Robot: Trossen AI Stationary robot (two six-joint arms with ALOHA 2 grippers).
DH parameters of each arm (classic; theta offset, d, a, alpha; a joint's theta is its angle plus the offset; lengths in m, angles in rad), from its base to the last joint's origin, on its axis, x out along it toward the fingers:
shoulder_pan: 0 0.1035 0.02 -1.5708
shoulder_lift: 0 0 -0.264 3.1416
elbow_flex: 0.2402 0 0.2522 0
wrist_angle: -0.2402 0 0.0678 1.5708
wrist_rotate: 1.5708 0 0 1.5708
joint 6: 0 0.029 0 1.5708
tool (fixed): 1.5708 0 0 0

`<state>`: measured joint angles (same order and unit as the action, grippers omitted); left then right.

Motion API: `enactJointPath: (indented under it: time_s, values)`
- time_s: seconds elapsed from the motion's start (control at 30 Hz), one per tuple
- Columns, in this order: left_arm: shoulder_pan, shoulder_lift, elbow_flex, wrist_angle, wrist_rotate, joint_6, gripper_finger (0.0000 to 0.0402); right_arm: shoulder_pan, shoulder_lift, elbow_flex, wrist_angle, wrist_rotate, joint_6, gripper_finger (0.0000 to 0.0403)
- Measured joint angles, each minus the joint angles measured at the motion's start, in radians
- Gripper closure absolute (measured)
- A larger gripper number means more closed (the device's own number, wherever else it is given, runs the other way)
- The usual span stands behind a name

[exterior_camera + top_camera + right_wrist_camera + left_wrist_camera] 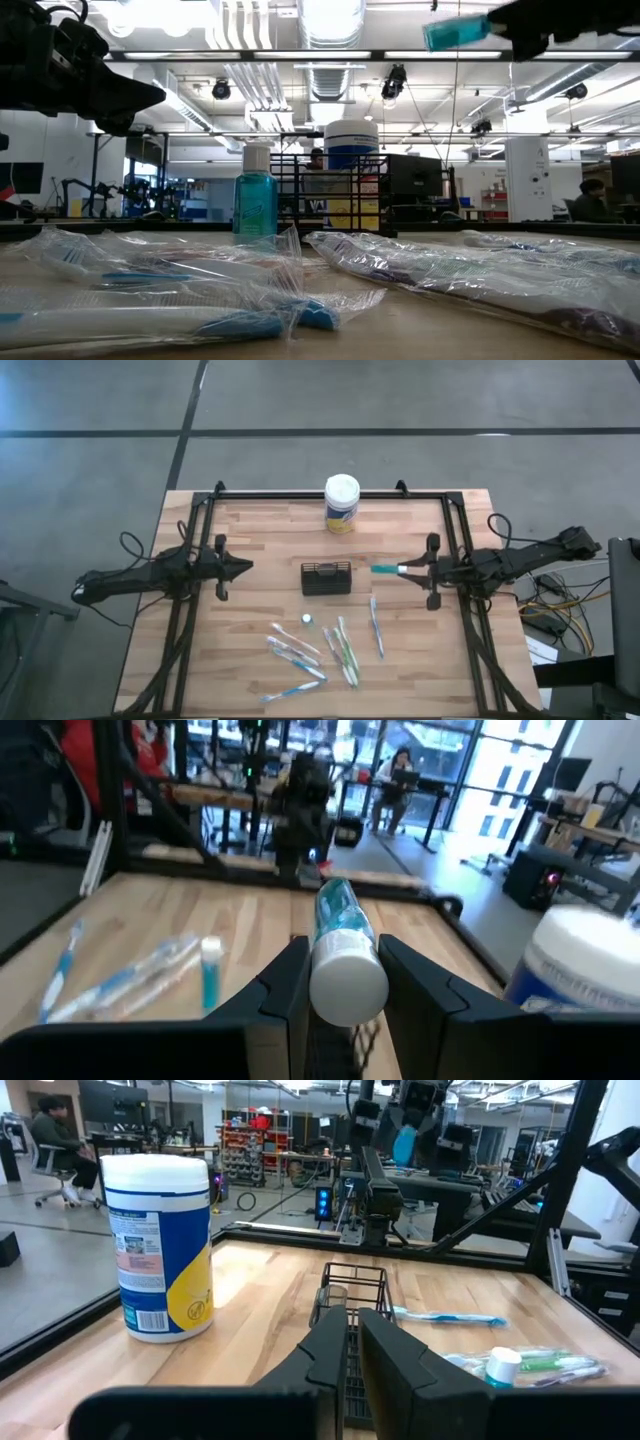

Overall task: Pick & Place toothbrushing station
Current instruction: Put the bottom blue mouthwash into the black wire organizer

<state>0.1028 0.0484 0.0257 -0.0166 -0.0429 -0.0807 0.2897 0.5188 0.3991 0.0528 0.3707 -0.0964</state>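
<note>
The table (260,540) is pale wood in butted strips, matt and smooth, edged by a black metal frame (300,495). The toothbrushing station (327,578), ahead of the left gripper (350,1342), is thin black wire, open-meshed and dull. The right gripper (335,988) clamps a glossy teal plastic tube (338,935) with a smooth white cap; its fingers (275,995) are matt black plastic. Beside that gripper stands a canister (160,1245) with a glossy printed label and white plastic lid. The toothbrushes (180,290) lie in crinkled clear film that catches the light.
</note>
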Motion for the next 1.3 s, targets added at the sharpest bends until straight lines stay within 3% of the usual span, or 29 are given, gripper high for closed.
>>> enactJointPath:
  time_s: [0.1,0.2,0.3,0.5,0.63,1.0,1.17,1.3]
  values:
    - [0.000,0.000,0.000,0.000,0.000,0.000,0.0367,-0.001,0.042,0.102,-0.058,0.019,-0.001,0.0312]
    - [0.000,0.000,0.000,0.000,0.000,0.000,0.0367,-0.003,0.127,0.255,-0.242,0.094,0.012,0.0312]
    - [0.000,0.000,0.001,-0.001,0.000,-0.001,0.0367,-0.020,0.253,0.441,-0.468,0.143,0.043,0.0312]
    - [0.000,0.000,0.001,-0.001,-0.002,-0.001,0.0367,-0.094,0.558,0.833,-0.906,0.139,0.113,0.0312]
    - [0.000,0.000,0.002,-0.001,-0.002,-0.001,0.0367,-0.144,0.751,1.061,-1.111,0.052,0.105,0.0312]
    - [0.000,0.000,0.002,-0.001,-0.002,-0.002,0.0367,-0.245,1.179,1.598,-1.370,-0.166,-0.055,0.0312]
    - [0.000,0.000,0.002,-0.001,-0.002,-0.002,0.0367,-0.278,1.348,1.792,-1.475,-0.297,-0.144,0.0312]
    - [0.000,0.000,0.002,-0.001,-0.002,-0.002,0.0367,-0.279,1.450,1.888,-1.544,-0.328,-0.209,0.0312]
